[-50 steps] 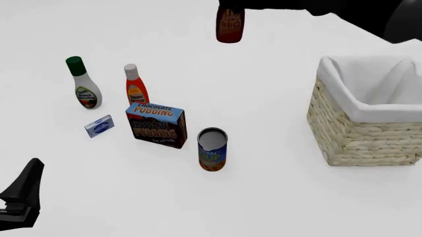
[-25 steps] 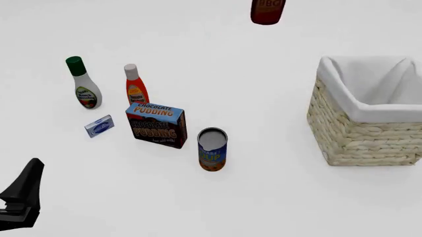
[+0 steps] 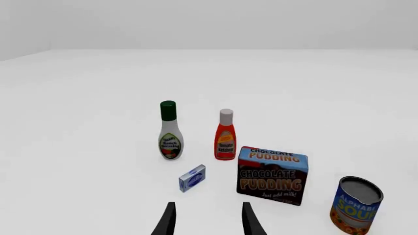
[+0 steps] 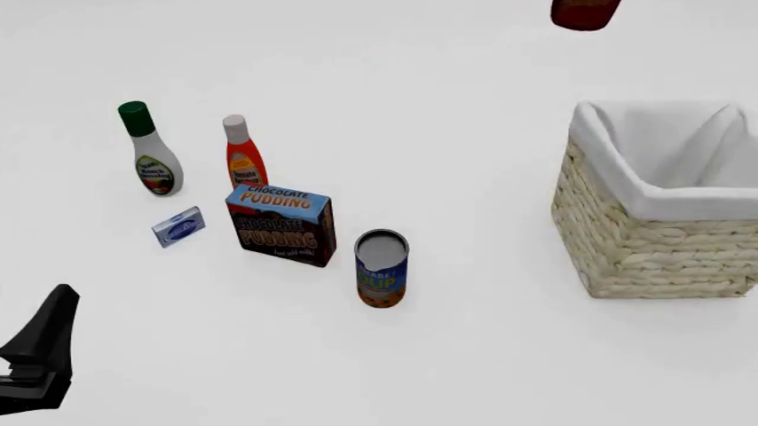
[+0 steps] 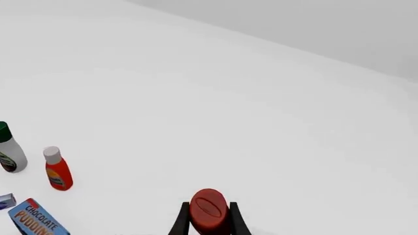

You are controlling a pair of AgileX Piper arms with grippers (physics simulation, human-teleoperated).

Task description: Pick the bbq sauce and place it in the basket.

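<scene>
- Two hands are on the rig. The right hand (image 5: 207,223) is clamped on the small dark reddish-brown bbq sauce bottle (image 5: 208,210) just under its red cap, a black finger (image 5: 181,221) on either side, as the right wrist view shows.
- In the front view only the bottle's lower end (image 4: 584,13) shows, cut by the picture's top edge, hanging in the air with nothing of the white desk (image 4: 474,355) touching it. The right hand itself is out of that view.
- The large square straw-coloured wicker basket with white cloth lining (image 4: 627,240) stands toward the desk's right edge, and nothing shows inside it.
- Step in hand, by judgement: carrying the lifted bottle across to the basket; placement is not yet done.
- Next move, by judgement: bring the bottle above the lined opening, lower it between the walls so it clears the folded cloth rim, then part the fingers.
- The left hand (image 3: 207,220) hovers low near the desk's near left corner, fingers apart and holding nothing.
</scene>
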